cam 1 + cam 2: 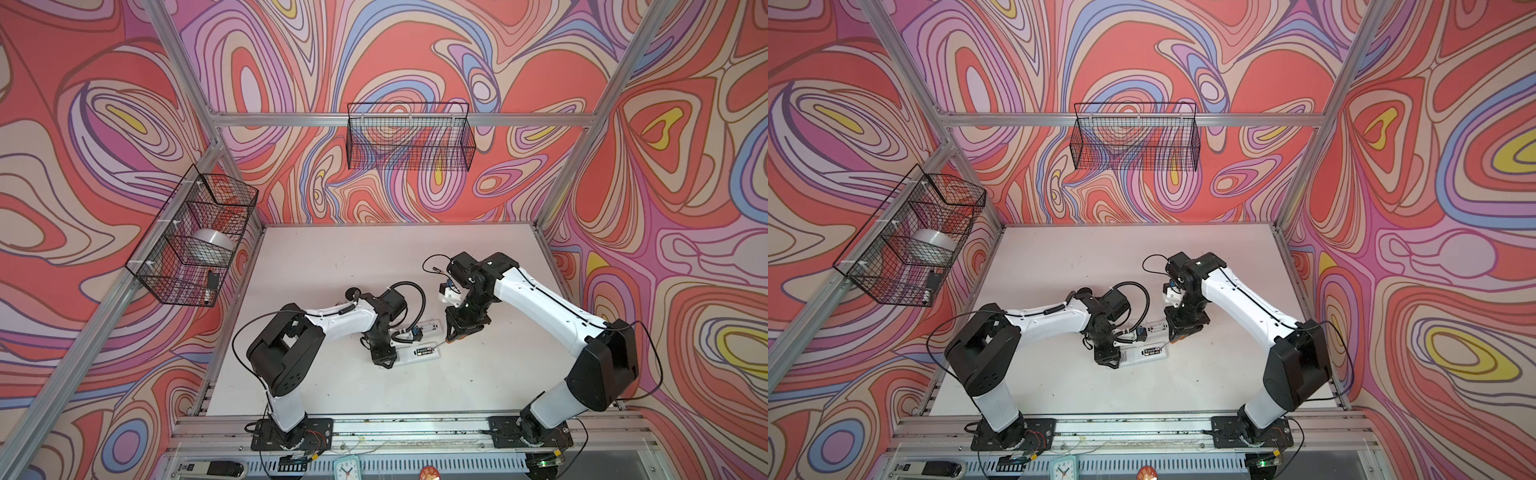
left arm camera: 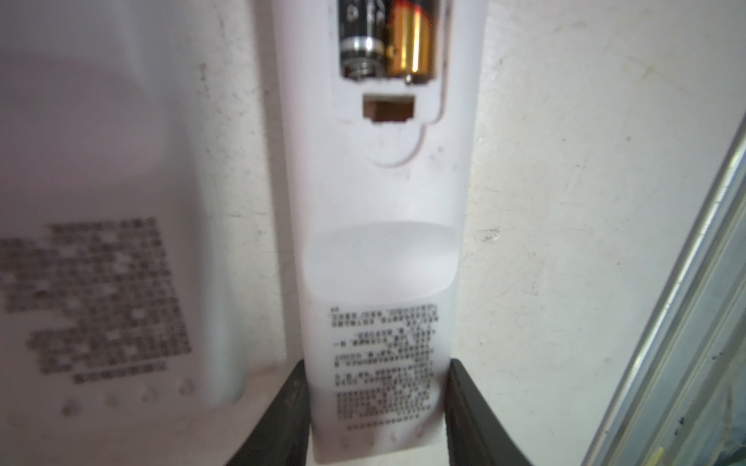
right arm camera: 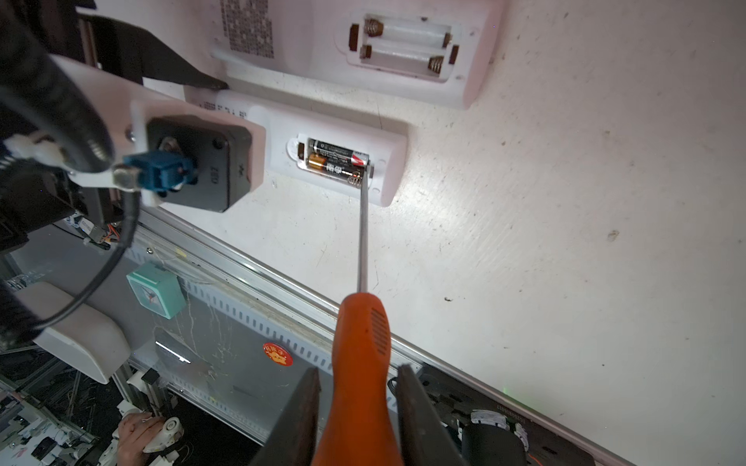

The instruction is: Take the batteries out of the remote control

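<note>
A white remote control (image 3: 387,161) lies back-up on the table with its cover off. Two batteries (image 3: 337,161) sit side by side in its bay, black with a gold end (image 2: 407,48). My left gripper (image 2: 377,403) is shut on the remote's printed end, one black finger (image 2: 290,411) against each side. In both top views this gripper (image 1: 384,361) sits left of the remote (image 1: 417,353). My right gripper (image 3: 359,387) is shut on an orange screwdriver (image 3: 361,363). Its thin shaft reaches to the spring end of the bay, touching the batteries' end.
A second white remote (image 3: 403,36) lies just behind, its open bay showing only springs. The table's front rail (image 3: 258,282) and a mint clock (image 3: 155,290) are near. A wire basket (image 1: 409,137) hangs on the back wall and another (image 1: 195,237) on the left.
</note>
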